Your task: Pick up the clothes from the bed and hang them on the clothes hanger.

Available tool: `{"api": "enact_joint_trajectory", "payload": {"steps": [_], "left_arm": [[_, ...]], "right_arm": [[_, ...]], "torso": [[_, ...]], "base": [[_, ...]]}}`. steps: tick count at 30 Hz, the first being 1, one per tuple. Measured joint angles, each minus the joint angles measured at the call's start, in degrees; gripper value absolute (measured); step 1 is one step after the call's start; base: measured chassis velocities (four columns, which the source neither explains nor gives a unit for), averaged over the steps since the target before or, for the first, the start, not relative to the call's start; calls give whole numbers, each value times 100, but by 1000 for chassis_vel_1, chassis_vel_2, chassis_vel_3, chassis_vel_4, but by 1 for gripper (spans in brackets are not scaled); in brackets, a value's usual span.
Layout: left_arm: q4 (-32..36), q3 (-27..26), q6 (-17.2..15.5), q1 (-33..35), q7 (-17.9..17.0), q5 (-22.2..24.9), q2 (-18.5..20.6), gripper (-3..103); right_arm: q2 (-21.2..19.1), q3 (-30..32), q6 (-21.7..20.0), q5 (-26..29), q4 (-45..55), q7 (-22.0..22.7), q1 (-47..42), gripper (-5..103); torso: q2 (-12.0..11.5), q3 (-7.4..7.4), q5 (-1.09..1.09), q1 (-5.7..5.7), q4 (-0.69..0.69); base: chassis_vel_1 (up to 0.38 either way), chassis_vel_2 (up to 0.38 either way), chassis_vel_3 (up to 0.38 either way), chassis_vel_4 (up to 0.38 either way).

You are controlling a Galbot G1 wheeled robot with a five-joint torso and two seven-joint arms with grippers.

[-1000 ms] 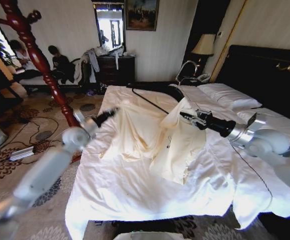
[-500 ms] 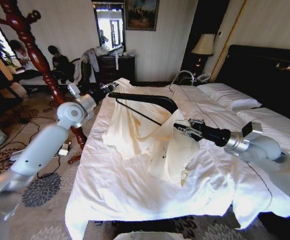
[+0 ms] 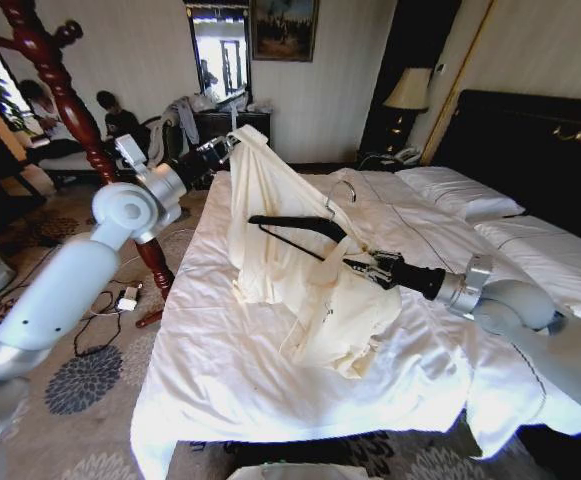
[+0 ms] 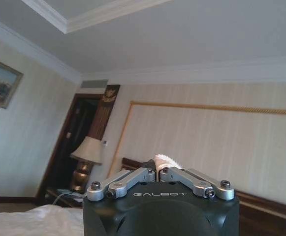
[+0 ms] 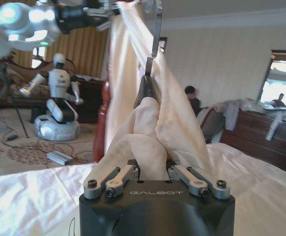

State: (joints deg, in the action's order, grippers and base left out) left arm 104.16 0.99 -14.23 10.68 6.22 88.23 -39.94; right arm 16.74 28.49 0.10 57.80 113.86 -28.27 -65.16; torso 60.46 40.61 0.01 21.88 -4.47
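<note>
Cream cloth, thin and limp, hangs in folds from the left gripper (image 3: 232,142), which pinches one edge of the clothes (image 3: 280,230) high over the far left side of the bed (image 3: 230,390); a white scrap shows between its closed fingers in the left wrist view. Right of that, inside the garment, the black clothes hanger (image 3: 305,225) lies with its long axis running left to right, wire hook up. Farther right, the right gripper (image 3: 362,266) is clamped on bunched fabric at the hanger's end, so it looks the nearer arm for seating the shirt
</note>
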Motion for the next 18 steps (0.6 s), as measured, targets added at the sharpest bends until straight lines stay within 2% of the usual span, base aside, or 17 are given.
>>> {"api": "enact_joint_trajectory", "payload": {"steps": [3,9,12,14,17,18], "left_arm": [[11,-29,30,305,70,-334,103,0],[30,-74,76,561,132,-555,95,0],[120,-118,114,697,187,-680,112,0],[256,-197,117,785,195,-672,124,0],[365,-250,117,837,196,-635,134,0],[510,-304,117,896,195,-570,150,0]], "right_arm": [[-74,44,98,107,-26,-10,29,20],[-134,70,138,163,21,42,32,20],[-130,67,38,111,76,302,-43,20],[-119,50,-90,23,115,567,-107,20],[-119,29,-172,-41,125,726,-136,20],[-117,-4,-251,-101,126,919,-154,20]], "torso": [[0,0,-3,0,2],[0,0,-2,0,0],[0,0,-2,0,0],[0,0,-1,0,0],[0,0,-1,0,0],[0,0,-1,0,0]], "base": [[0,0,0,0],[0,0,0,0],[0,0,0,0],[0,0,0,0],[0,0,0,0],[0,0,0,0]]}}
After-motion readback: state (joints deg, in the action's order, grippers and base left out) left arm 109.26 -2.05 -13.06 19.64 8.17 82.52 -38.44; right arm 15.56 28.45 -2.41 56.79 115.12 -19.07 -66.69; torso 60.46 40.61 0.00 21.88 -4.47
